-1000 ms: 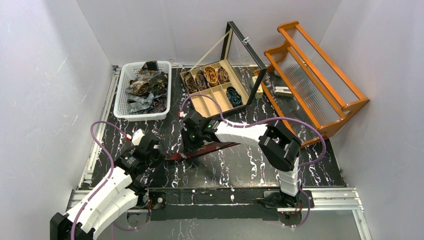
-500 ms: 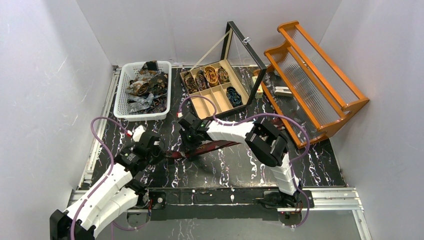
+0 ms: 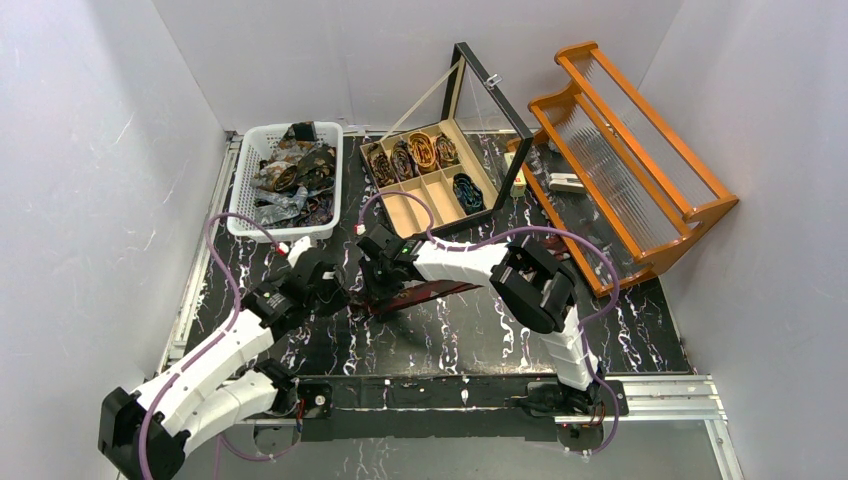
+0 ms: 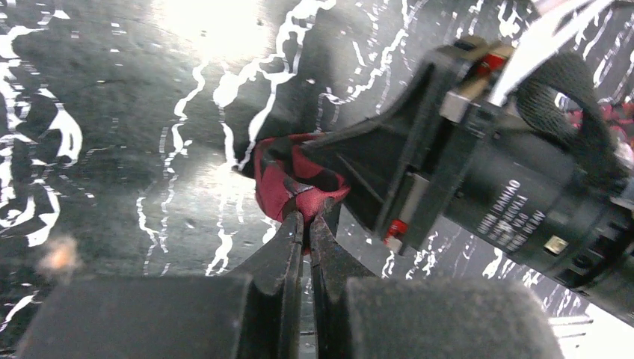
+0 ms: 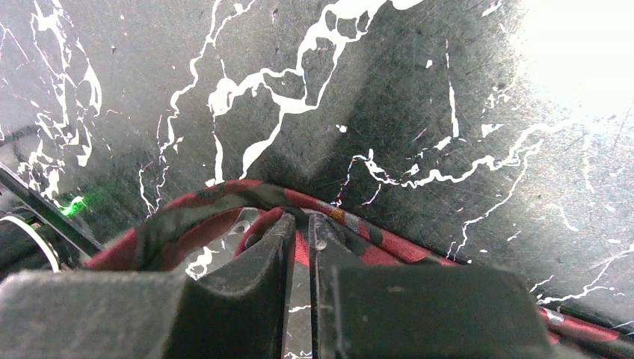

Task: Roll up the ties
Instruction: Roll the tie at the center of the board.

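A maroon tie [image 3: 445, 291] with dark patches lies on the black marbled table, its left end curled into a loose loop. My left gripper [image 3: 340, 292] and right gripper [image 3: 372, 290] meet at that curled end, almost touching. In the left wrist view the left gripper [image 4: 306, 217] is shut on the lower edge of the red fold [image 4: 280, 183], with the right gripper's black body [image 4: 463, 172] just beyond it. In the right wrist view the right gripper [image 5: 299, 221] is slightly open at an inner layer of the tie [image 5: 419, 243], and the loop arches over its tips.
A white basket [image 3: 240, 200] of loose ties stands at the back left. An open wooden box [image 3: 425, 195] holding several coiled ties [image 3: 422, 150] sits at the back centre, its glass lid raised. An orange wooden rack [image 3: 625, 150] lies at the right.
My left arm has swung forward and right, bringing its gripper up against the right gripper at the tie's curled end. The right gripper shifted slightly left, then stayed put.
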`<state>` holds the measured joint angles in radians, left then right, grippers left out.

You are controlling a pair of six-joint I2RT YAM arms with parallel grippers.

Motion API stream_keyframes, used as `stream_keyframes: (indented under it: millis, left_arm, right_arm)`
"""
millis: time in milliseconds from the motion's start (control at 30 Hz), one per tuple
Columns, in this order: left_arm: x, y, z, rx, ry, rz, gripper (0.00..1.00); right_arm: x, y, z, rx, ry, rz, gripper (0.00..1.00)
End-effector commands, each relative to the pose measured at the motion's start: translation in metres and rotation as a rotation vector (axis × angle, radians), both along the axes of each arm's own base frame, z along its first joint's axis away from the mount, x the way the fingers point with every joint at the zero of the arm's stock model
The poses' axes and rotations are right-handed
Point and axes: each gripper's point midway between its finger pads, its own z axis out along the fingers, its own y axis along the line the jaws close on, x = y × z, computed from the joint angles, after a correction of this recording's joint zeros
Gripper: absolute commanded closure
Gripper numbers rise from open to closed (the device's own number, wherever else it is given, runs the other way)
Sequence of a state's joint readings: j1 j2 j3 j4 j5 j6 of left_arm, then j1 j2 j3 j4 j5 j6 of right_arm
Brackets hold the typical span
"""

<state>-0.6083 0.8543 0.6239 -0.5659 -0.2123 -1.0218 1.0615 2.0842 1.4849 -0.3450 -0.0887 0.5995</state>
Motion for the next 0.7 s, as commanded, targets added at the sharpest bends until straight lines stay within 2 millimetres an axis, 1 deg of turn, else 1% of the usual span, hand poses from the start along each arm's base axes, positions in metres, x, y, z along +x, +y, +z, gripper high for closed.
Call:
stream_keyframes:
  millis: [0,100,233,367,433,500,633,667]
  left_arm:
    - [0.011,-0.027,0.021,-0.055,-0.062,-0.045,1.0]
    - [0.013,-0.034,0.024,-0.041,-0.072,-0.06,1.0]
    - [0.013,-0.041,0.023,-0.032,-0.069,-0.068,1.0]
    - [0.017,-0.052,0.028,-0.064,-0.098,-0.081,1.0]
    - [0.018,-0.049,0.027,-0.048,-0.1,-0.07,1.0]
    - [0.016,-0.042,0.024,-0.036,-0.096,-0.044,1.0]
    - [0.011,-0.03,0.019,-0.006,-0.087,-0.009,1.0]
    - [0.01,-0.028,0.019,0.002,-0.085,-0.008,1.0]
  right_arm:
    - [-0.002,-0.004,-0.007,-0.025,0.016,-0.01,0.79]
    - [0.0,-0.003,-0.001,-0.002,0.018,-0.014,0.79]
    - [0.003,0.001,0.011,0.041,0.012,-0.014,0.78]
    - [0.001,0.002,0.017,0.064,0.032,-0.013,0.78]
    - [0.003,0.003,0.025,0.084,0.03,-0.014,0.78]
    - [0.009,0.0,0.038,0.103,0.011,-0.03,0.77]
    - [0.021,-0.011,0.062,0.155,-0.024,-0.075,0.75]
    - [0.023,-0.016,0.066,0.162,-0.029,-0.087,0.74]
